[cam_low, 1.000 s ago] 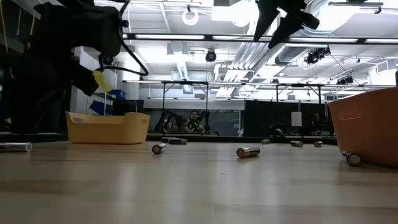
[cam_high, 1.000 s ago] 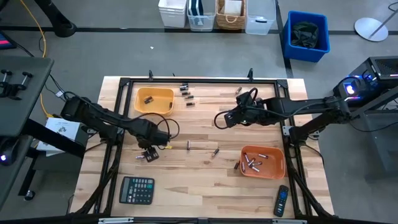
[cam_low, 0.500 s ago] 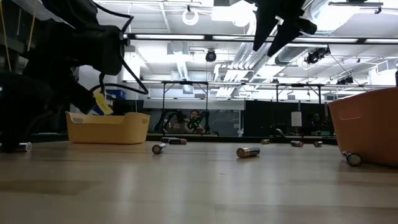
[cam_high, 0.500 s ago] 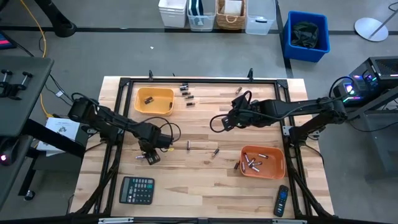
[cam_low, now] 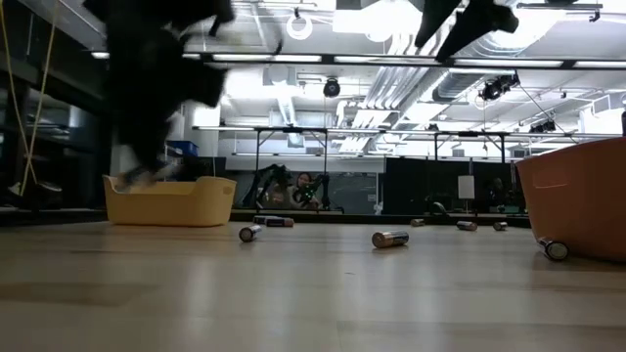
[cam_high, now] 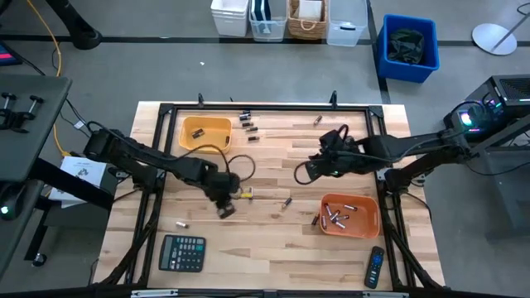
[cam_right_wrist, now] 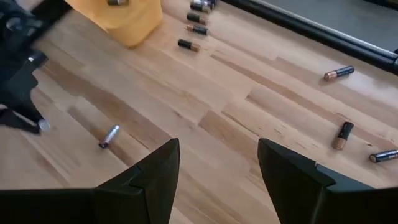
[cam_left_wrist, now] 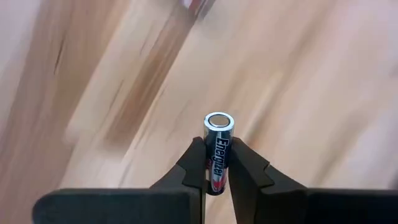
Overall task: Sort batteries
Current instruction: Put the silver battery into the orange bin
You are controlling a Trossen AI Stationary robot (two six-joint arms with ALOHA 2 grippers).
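One battery (cam_left_wrist: 217,149) stands clamped upright between the fingers of the left gripper (cam_high: 225,207), one lies just beside it on the table (cam_high: 273,248), six or so fill the orange bin (cam_high: 371,222), and the right gripper (cam_high: 307,172) hangs spread apart, empty.

Grey floor all round the wooden table (cam_high: 248,248), storage bins (cam_high: 286,21) along the back, blue crate (cam_high: 408,47) nearby, bright ceiling lights (cam_low: 362,20) overhead.

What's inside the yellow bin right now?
In the high view, the yellow bin holds at least two dark batteries. From the low view its wall hides the inside, so nothing more can be confirmed.
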